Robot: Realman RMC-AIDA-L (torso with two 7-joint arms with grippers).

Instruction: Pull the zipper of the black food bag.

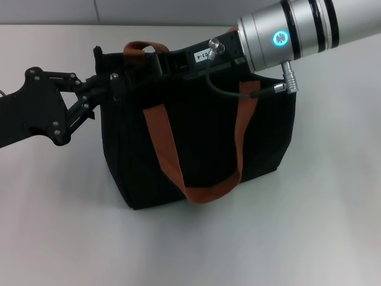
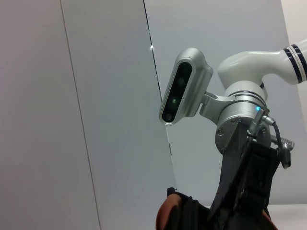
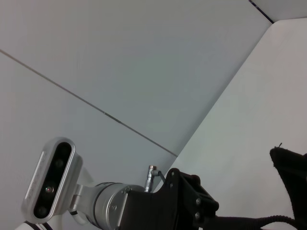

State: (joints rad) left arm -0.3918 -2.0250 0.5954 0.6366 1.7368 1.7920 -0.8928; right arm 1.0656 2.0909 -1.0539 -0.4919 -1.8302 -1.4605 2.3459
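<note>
The black food bag (image 1: 202, 140) stands upright mid-table, with one rust-brown handle (image 1: 205, 192) hanging down its front and the other (image 1: 143, 46) standing up at the back. My left gripper (image 1: 114, 82) comes in from the left and is shut on the bag's top left corner. My right gripper (image 1: 159, 62) reaches in from the upper right and lies over the bag's top edge near the rear handle. The zipper pull is hidden under the right gripper. The left wrist view shows the right gripper (image 2: 249, 187) above the bag.
The white table (image 1: 309, 226) surrounds the bag, with a pale wall behind. A grey cable (image 1: 238, 89) loops from the right wrist over the bag's top. The right wrist view shows the left gripper's body (image 3: 187, 201) and a tip of bag fabric (image 3: 288, 165).
</note>
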